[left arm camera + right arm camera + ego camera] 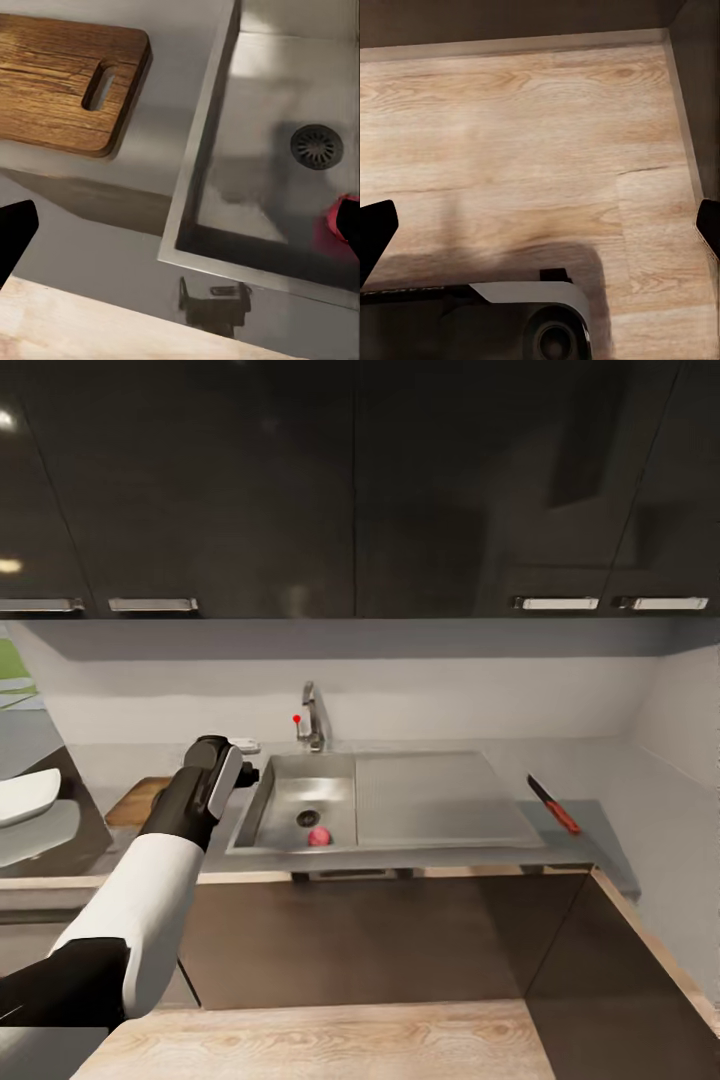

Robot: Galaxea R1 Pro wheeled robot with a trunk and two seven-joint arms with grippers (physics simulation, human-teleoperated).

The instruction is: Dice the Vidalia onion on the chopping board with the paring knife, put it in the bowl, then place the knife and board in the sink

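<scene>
One Vidalia onion [319, 838] in sink [290, 800], no readable labels

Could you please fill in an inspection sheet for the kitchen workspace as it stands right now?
Surface: grey countertop around a steel sink.
Job's things: Vidalia onion in the basin by the drain; chopping board on the counter beside the sink; paring knife beyond the drainer; bowl past the board.
Clutter: nothing seen.
Grippers: left gripper open, above the sink's edge, empty; right gripper open over the wood floor.
Cables: nothing seen.
Surroundings: glossy black cabinets, chrome tap.
</scene>
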